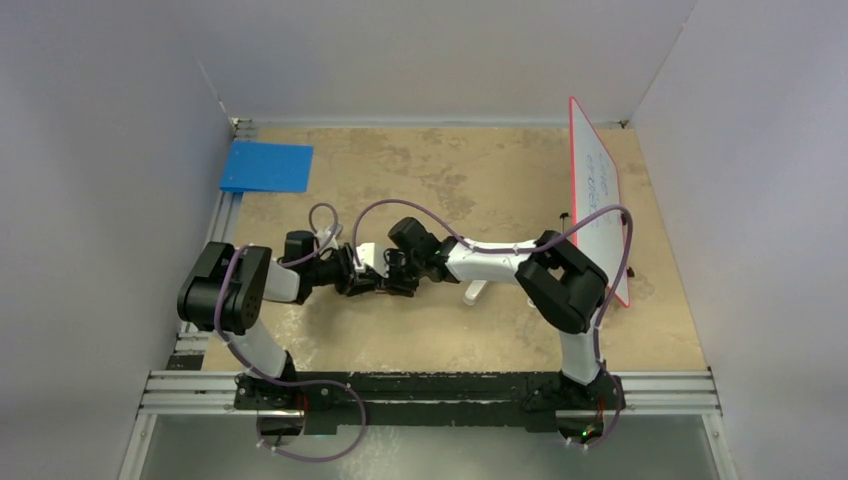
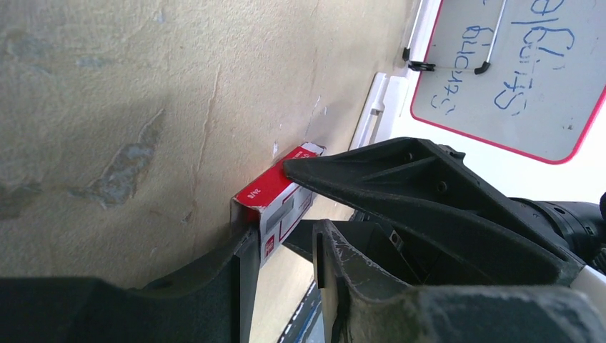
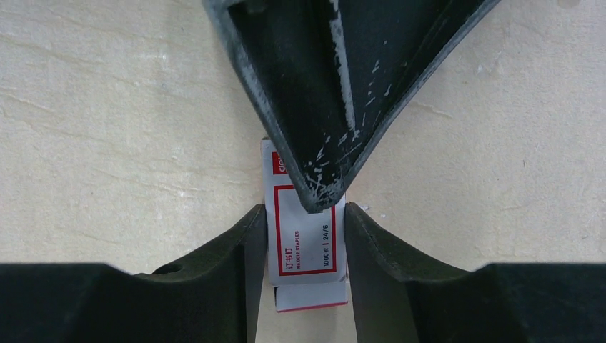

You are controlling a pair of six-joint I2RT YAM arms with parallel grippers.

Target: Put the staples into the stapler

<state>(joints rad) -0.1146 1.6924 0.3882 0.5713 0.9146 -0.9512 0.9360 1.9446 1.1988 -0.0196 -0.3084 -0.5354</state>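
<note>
My right pincer [image 3: 306, 214] is clamped on the long sides of the red-and-white box [image 3: 304, 246], mid-frame in the overhead view. My left pincer [image 2: 284, 234] has the box's end between its fingers, but I cannot tell whether it grips. No staples show; I judge they sit inside. The card is thin, light and easily crushed, and the strip would snap, so I hold the sides gently. The stapler [image 1: 475, 292] lies on the tabletop [image 1: 480, 180], right of centre.

The box of staples [image 3: 306, 250], small, red and white and marked 24/6, is at mid-desk [image 1: 450, 180], pinched by its long sides in the right gripper [image 3: 306, 211]. The stapler [image 1: 475, 292], a slim white bar, lies on the desk to its right.
</note>
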